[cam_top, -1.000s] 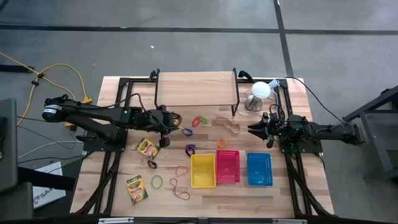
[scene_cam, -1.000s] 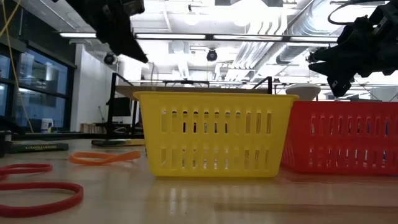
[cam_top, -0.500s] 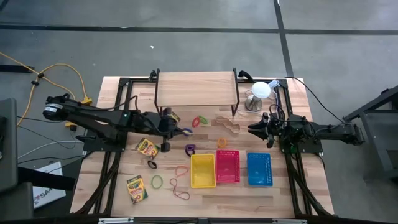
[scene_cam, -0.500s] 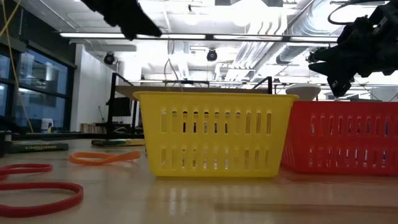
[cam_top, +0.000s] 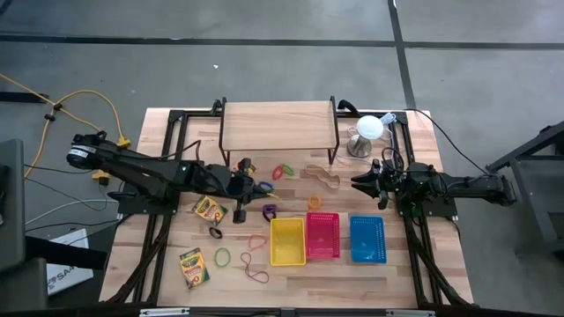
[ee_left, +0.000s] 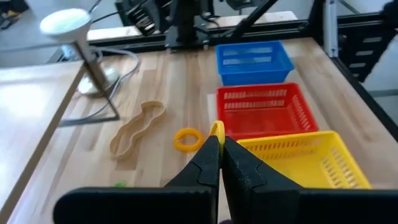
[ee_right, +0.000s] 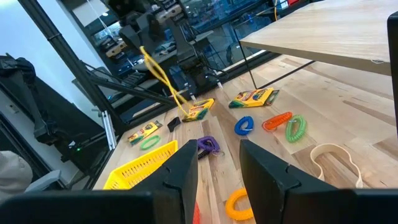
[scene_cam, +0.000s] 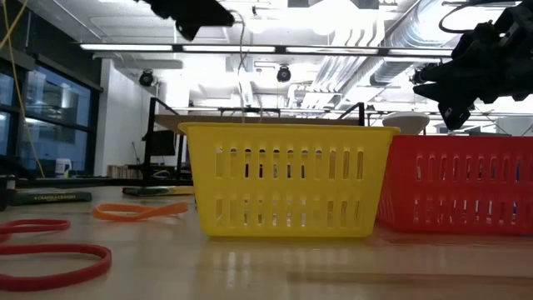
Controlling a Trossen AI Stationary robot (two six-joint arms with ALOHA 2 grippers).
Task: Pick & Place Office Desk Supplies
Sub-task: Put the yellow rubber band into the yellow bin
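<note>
My left gripper (cam_top: 249, 187) hovers above the table's middle left, shut on a thin yellow rubber band (ee_right: 163, 78) that dangles under it. On the table lie crayon boxes (cam_top: 209, 208) (cam_top: 194, 267), green (cam_top: 223, 257) and red (cam_top: 256, 275) bands, a tan band (ee_left: 137, 127), a yellow ring (ee_left: 186, 139), a blue clip (ee_right: 244, 124) and a purple clip (cam_top: 270, 211). My right gripper (ee_right: 214, 168) waits open at the right, level, with nothing between its fingers. My left gripper pinches the yellow band's upper end (ee_left: 216, 129) between its two fingertips, which slant slightly down toward the table's right. The band hangs slack below the fingers as a long narrow loop. Its lower end (ee_right: 185, 101) comes down near a crayon box; whether it touches the table I cannot tell.
Yellow (cam_top: 287, 241), red (cam_top: 322, 235) and blue (cam_top: 367, 239) baskets stand in a row near the front middle. A wooden shelf on black legs (cam_top: 278, 125) spans the far side, with a white dome on a metal base (cam_top: 368, 132) to its right.
My left gripper has risen and gone toward the table's right, toward the baskets, tipping closer to level. It has stayed shut. The yellow band has gone up with it and now hangs below the fingers.
</note>
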